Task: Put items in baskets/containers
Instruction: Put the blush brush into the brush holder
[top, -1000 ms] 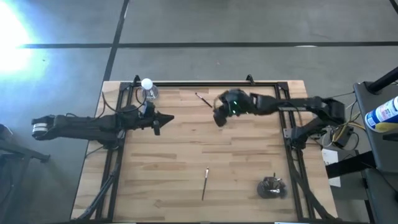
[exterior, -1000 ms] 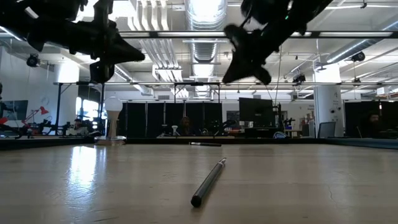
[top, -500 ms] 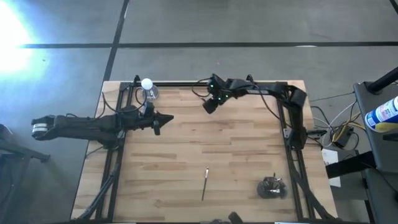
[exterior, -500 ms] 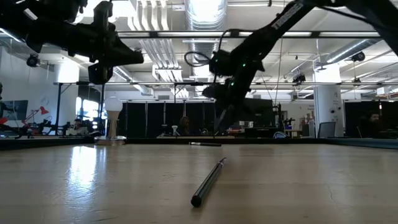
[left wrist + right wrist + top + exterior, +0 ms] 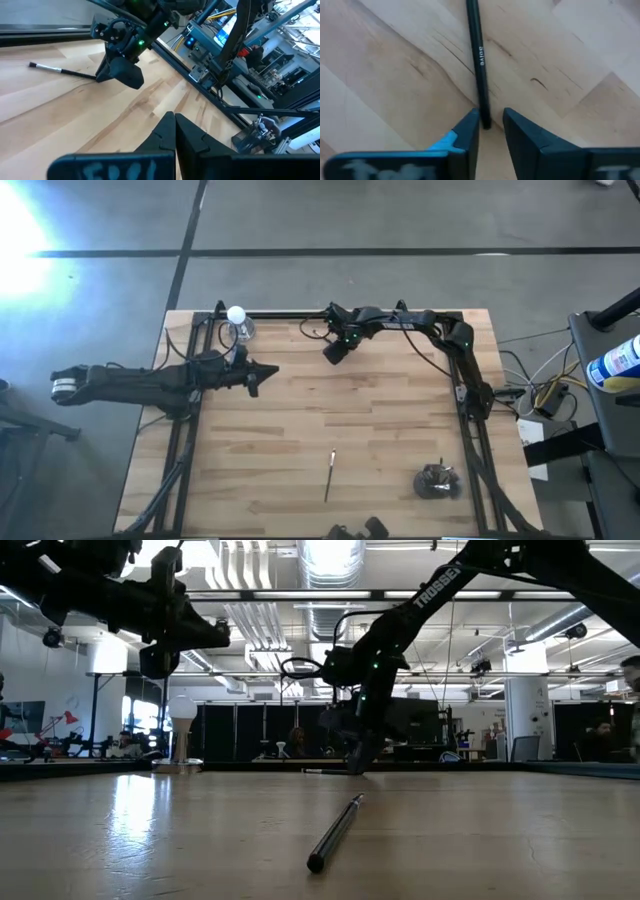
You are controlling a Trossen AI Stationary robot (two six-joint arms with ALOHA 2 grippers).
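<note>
A thin dark brush lies flat on the table near the far edge; its pale tip shows in the left wrist view. My right gripper is down at this brush, open by a narrow gap, with a finger on either side of the handle's end. A second brush lies flat near the near edge. The small dark cup stands at the near right with brushes in it. My left gripper is shut and hovers above the table's left part. My right gripper comes from above, pointing down, with its fingers astride the handle's free end, across the handle. One finger stands right beside it; I cannot tell whether it touches. The brush lies flat on the table.
A black frame runs along the far edge and down both sides of the table. A small lamp with a white ball stands at the far left corner. Bare wood lies between the two brushes.
My right gripper has moved from above the table's middle toward the far edge and a little left, tipped its fingers downward and come down to the table at the far brush. Neither brush has moved. My left arm has kept still.
</note>
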